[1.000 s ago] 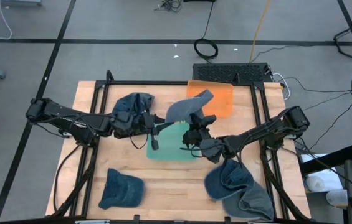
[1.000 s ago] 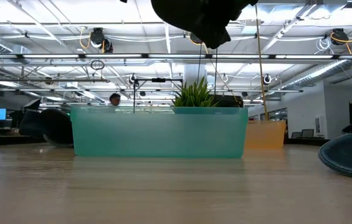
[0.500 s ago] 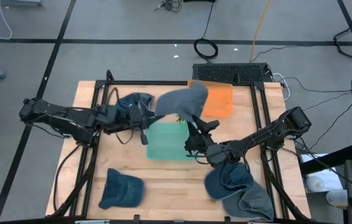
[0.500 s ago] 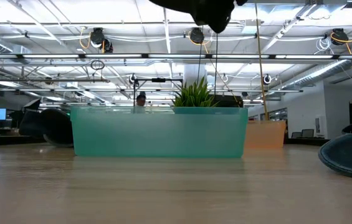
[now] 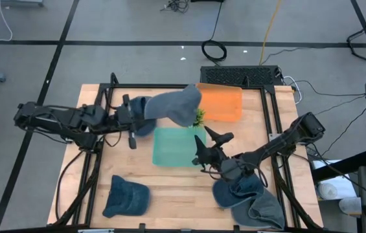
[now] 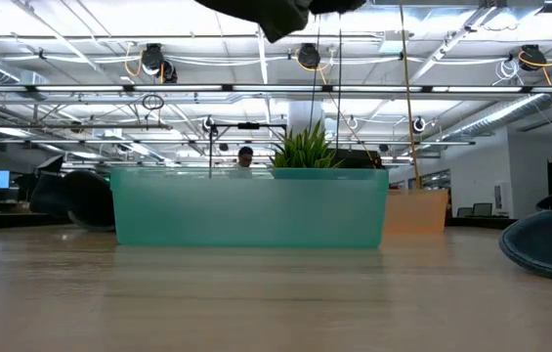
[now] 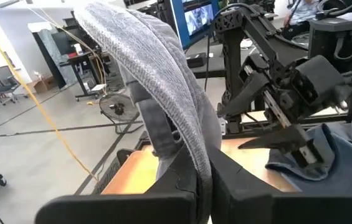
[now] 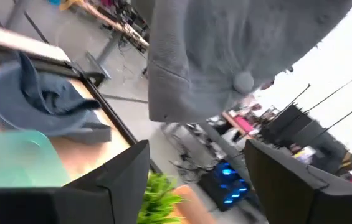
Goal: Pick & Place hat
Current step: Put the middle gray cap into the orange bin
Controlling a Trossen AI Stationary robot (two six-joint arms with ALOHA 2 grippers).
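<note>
Robot arm lifts a grey hat above a wooden desk while the other arm waits with its claw spread.

The left claw (image 5: 145, 116) is pinched shut on the grey hat (image 5: 177, 105), holding it in the air over the far middle of the desk (image 5: 170, 188), just above a green tray (image 5: 177, 147) and beside an orange tray (image 5: 225, 103). The right claw (image 5: 210, 146) hangs over the green tray's near right corner, fingers spread and holding nothing. The hat stands out from the grip and keeps its shape, so it looks light and soft but not floppy; a pinch on the firmer brim or a bunched fold of the crown should hold best. Other blue hats lie on the desk: one (image 5: 125, 196) at the near left, two (image 5: 246, 197) at the near right.
</note>
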